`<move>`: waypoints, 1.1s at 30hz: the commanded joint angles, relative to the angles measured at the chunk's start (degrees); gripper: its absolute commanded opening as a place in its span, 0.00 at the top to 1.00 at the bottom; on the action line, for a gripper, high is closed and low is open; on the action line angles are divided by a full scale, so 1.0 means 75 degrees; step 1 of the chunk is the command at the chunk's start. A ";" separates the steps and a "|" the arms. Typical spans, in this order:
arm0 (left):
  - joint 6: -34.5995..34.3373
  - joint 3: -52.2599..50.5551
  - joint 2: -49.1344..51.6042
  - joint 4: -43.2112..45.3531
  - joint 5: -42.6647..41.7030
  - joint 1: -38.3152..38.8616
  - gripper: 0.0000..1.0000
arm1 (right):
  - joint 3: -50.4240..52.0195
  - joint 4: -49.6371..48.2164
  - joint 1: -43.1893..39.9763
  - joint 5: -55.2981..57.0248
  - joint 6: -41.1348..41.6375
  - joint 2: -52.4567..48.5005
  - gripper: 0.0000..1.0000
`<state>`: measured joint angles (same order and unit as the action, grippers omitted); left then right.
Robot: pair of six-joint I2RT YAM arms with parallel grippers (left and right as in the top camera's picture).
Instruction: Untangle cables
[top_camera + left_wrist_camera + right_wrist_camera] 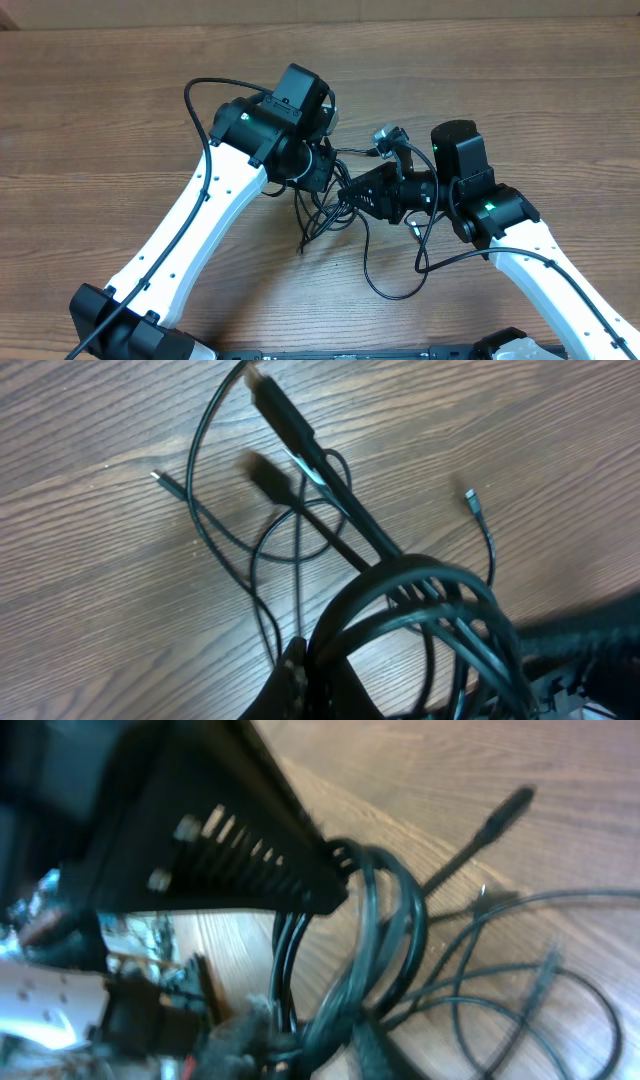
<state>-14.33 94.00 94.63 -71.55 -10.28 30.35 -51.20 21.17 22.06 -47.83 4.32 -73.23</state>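
Closest to the overhead camera, two white arms meet above the middle of the wooden table [100,100], with the left gripper [312,172] and the right gripper [355,195] just beside each other. The cables [325,218] lie in a tangled black bunch beneath and between them. One thin loop [385,285] trails across the wood toward the arm bases. In the left wrist view, the left gripper is closed, its jaws together on several strands of the cables. These strands bend in a tight loop beside the fingers, well above the table. A long dark plug [285,420] and a small metal-tipped end [472,500] show against the wood beyond. In the right wrist view, one ribbed black finger [230,850] fills the upper left, its tip touching a thick coil of the cables. Whether the right gripper stands apart or clamped cannot be told. The view is blurred.
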 commanded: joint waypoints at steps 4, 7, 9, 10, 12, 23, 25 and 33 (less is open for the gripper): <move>-0.0627 0.0087 -0.0032 0.0076 0.0079 -0.0035 0.96 | -0.0032 0.0227 0.0015 -0.0233 -0.0017 0.0064 0.96; -0.0860 0.0087 -0.0032 0.0061 0.0335 -0.0052 0.96 | -0.0032 0.0341 0.0015 -0.0239 -0.0017 0.0064 0.96; -0.1075 0.0087 -0.0032 0.0058 0.0533 -0.0067 0.96 | -0.0032 0.0356 0.0015 -0.0248 -0.0017 0.0064 0.96; -0.1157 0.0087 -0.0032 0.0058 0.0644 -0.0079 0.96 | -0.0032 0.0356 0.0015 -0.0268 -0.0020 0.0064 0.96; -0.1413 0.0087 -0.0032 0.0047 0.0976 -0.0152 0.96 | -0.0032 0.0353 0.0015 -0.0286 -0.0026 0.0064 0.96; -0.2952 0.0087 -0.0032 -0.0111 0.1355 -0.1373 0.96 | -0.0032 0.0219 0.0015 -0.1437 -0.0796 0.0064 0.96; -0.2926 0.0087 -0.0032 -0.0166 0.1148 -0.1533 0.96 | -0.0032 0.0189 0.0012 -0.1428 -0.0796 0.0064 0.96; -0.1434 0.0087 -0.0032 -0.0347 0.0988 -0.1463 0.96 | -0.0032 0.0277 0.0015 -0.0096 -0.0434 0.0064 0.54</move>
<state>-30.30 94.00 94.63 -73.78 -2.26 18.63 -51.20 23.44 22.13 -52.84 0.32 -73.23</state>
